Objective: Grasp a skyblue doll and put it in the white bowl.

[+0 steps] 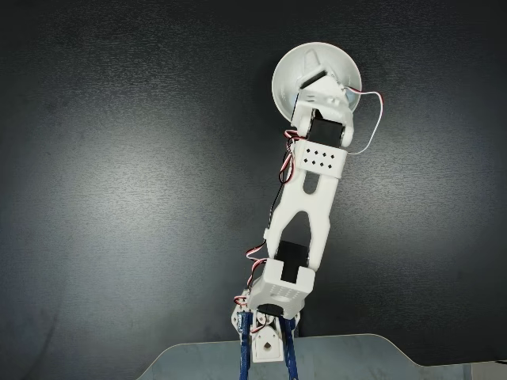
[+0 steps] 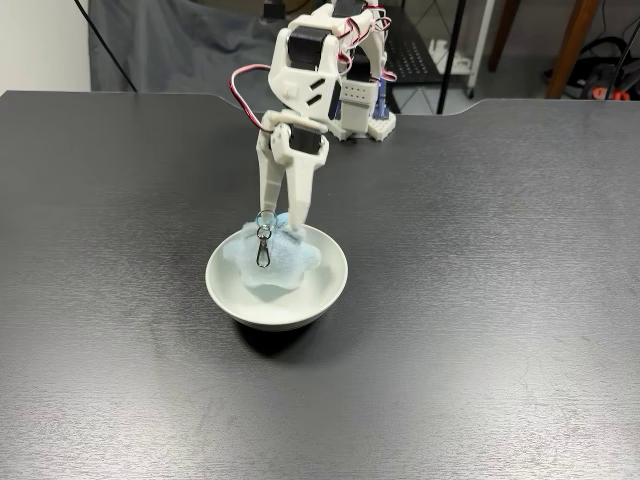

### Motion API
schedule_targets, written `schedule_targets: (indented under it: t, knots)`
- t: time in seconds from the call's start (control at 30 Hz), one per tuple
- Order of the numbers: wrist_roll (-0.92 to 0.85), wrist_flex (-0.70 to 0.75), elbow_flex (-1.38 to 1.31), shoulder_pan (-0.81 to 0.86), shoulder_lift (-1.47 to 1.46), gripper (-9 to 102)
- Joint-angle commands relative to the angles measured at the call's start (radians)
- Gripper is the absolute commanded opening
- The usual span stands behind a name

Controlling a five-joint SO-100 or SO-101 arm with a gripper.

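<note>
The white bowl [image 2: 228, 292] stands in the middle of the dark table, and the skyblue doll [image 2: 290, 270] is inside it, tilted up against the far wall. A metal ring and clasp [image 2: 263, 250] hang down in front of the doll. My gripper [image 2: 285, 220] points down at a slant into the bowl, its two white fingers closed around the doll's top limb. In the other fixed view, from above, the gripper [image 1: 315, 73] covers most of the bowl [image 1: 280, 83] and hides the doll.
The arm's base [image 2: 360, 105] is clamped at the table's far edge, with red and white wires [image 1: 369, 127] looping beside the wrist. Bare dark tabletop [image 2: 500, 300] lies all around the bowl.
</note>
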Motion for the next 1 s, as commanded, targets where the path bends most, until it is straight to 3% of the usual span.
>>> schedule_targets:
  t: [0.0,0.23,0.47,0.63,0.97]
  knots:
    - [-0.028,0.006,0.011,-0.009,0.032,47]
    - [-0.044,-0.005,0.012,-0.012,0.032,48]
    - [-0.301,0.009,0.046,-0.075,0.049,48]
    - [-0.351,0.012,0.057,-0.071,0.118,48]
    - [-0.364,0.265,0.054,-0.077,0.345,48]
